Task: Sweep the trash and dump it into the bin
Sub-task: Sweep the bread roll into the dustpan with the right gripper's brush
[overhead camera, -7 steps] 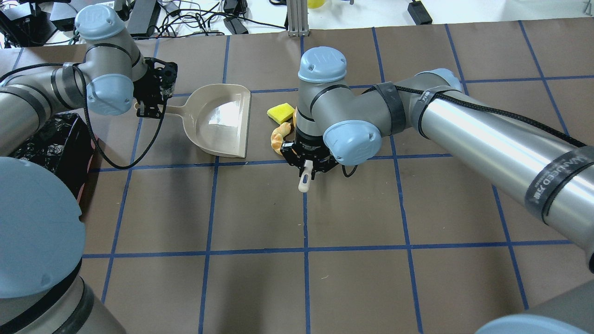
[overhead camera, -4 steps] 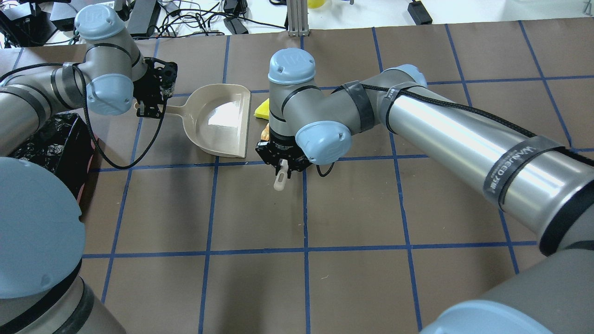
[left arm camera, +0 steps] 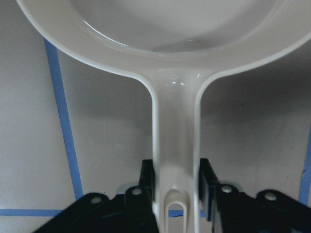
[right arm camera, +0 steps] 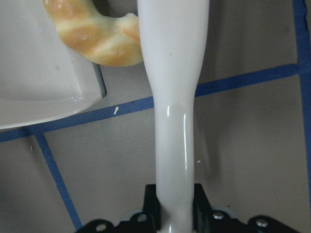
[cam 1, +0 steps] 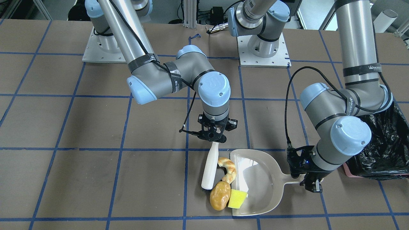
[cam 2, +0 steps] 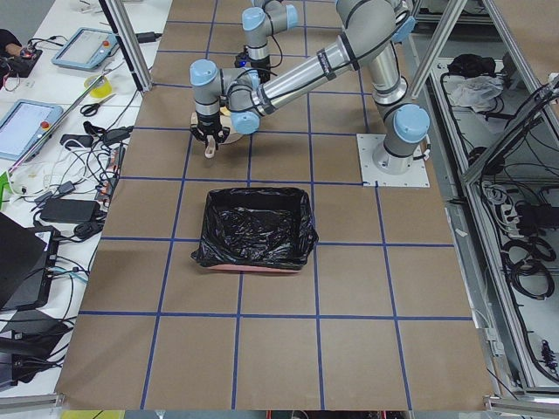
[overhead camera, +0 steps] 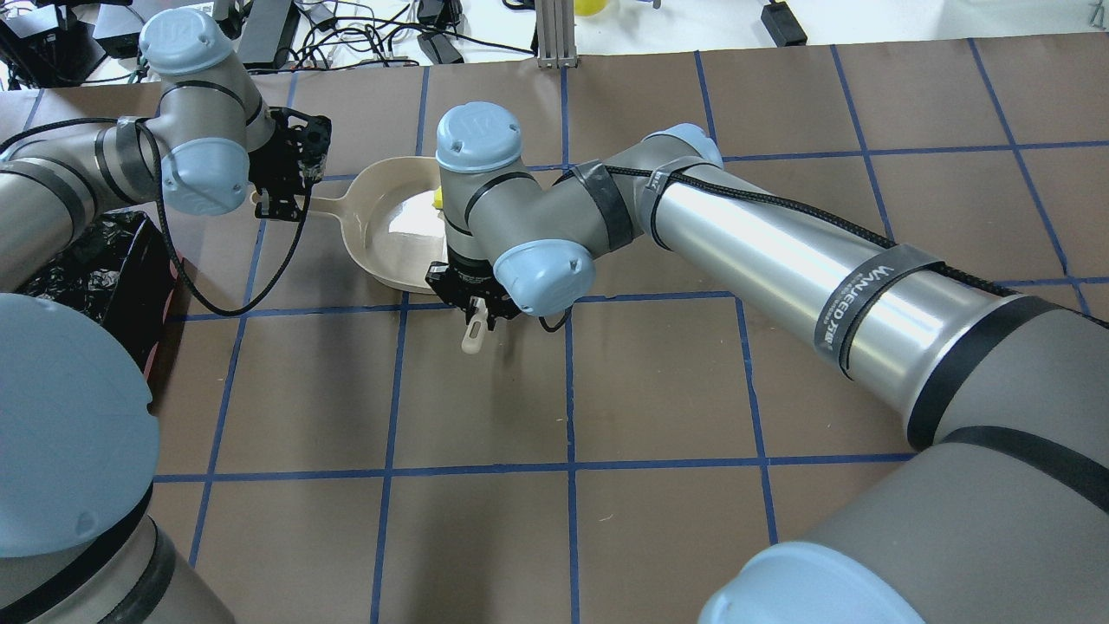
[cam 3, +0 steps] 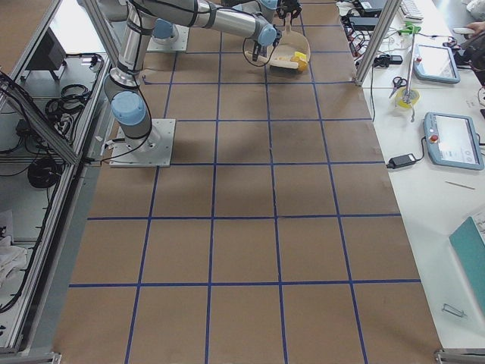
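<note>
In the front-facing view, the right gripper [cam 1: 214, 140] is pinching the top of a white brush [cam 1: 209, 169]. The brush's lower end is resting beside the potato piece [cam 1: 219, 195]. The curved bread piece [cam 1: 227, 168] is lying between the brush and the lip of the beige dustpan [cam 1: 266, 188]. The yellow wedge [cam 1: 237, 198] is sitting partly over that lip. The left gripper [cam 1: 306, 181] is clamping the pan's handle, and the black-lined bin [cam 1: 385, 150] is standing just past that arm.

In the overhead view, the right wrist is hiding most of the trash, and only a sliver of yellow is showing at the pan's mouth.

The left side view is showing the bin standing apart from the pan. In the right side view everything is too small to judge.

In the left wrist view, both fingers [left arm camera: 146, 177] are pressing on the handle's sides.

In the right wrist view, the bread is touching the brush and overlapping the pan's edge.

As for risks, the rounded potato is sitting at the brush's very end and could roll around it and escape. The bread may jam against the lip instead of riding up. Later, tipping the pan forward while carrying it could spill the wedge before it reaches the bin.
</note>
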Controlling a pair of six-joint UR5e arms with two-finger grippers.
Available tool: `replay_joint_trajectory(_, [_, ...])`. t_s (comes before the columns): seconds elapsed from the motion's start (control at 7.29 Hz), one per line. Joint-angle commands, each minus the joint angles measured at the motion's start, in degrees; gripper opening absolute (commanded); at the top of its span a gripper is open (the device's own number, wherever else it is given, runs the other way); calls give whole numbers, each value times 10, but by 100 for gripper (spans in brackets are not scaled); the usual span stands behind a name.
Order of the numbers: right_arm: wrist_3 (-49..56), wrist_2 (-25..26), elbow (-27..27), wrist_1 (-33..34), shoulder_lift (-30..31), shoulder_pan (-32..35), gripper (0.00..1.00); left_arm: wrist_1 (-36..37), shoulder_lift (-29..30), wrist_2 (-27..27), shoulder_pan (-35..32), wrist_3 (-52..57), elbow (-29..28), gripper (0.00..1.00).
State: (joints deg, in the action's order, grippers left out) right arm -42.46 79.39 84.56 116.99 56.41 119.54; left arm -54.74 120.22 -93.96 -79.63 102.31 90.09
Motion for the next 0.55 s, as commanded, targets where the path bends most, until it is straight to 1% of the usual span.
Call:
replay_joint_trajectory(0.0, [-7, 0, -36, 5, -24, 24, 0, 0, -1, 0, 0, 0, 0, 0])
replay_joint_trajectory(0.27, [-23, 0, -85, 12, -59, 52, 0, 1, -2, 1, 0, -2, 0, 0])
replay_joint_trajectory(0.41, [-25, 0, -98, 12, -65, 58, 0, 1, -2, 1, 0, -2, 0, 0])
